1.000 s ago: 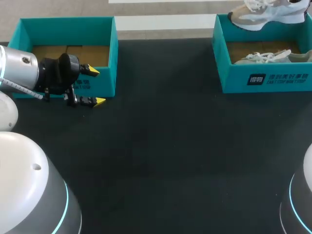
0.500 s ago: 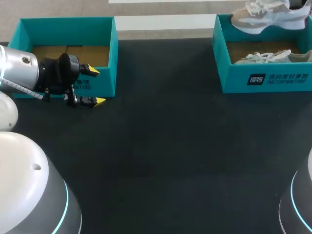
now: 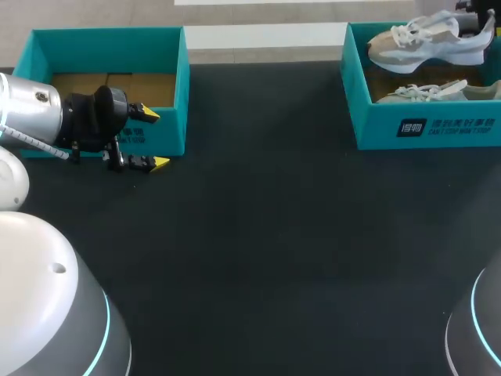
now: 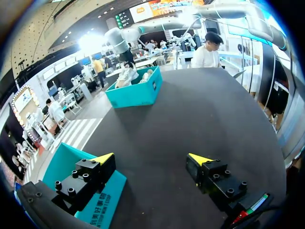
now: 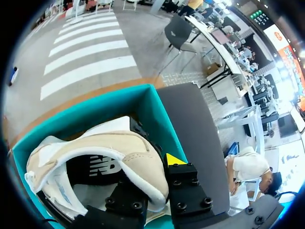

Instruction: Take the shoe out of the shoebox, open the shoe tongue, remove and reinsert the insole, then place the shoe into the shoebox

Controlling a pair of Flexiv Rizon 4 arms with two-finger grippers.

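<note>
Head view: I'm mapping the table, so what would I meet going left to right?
Left arm → left gripper, jaws open → bare table → right shoebox; the raised shoe overlaps it, so left out.

The bench (image 3: 258, 235) has a flat, matte black top that fills most of the head view, and its far edge runs straight across near the top. The left wrist view shows the same dark surface with a soft, pale sheen of overhead light.

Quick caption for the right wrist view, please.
Right gripper clamps the beige shoe by its heel collar over the open teal shoebox.
</note>
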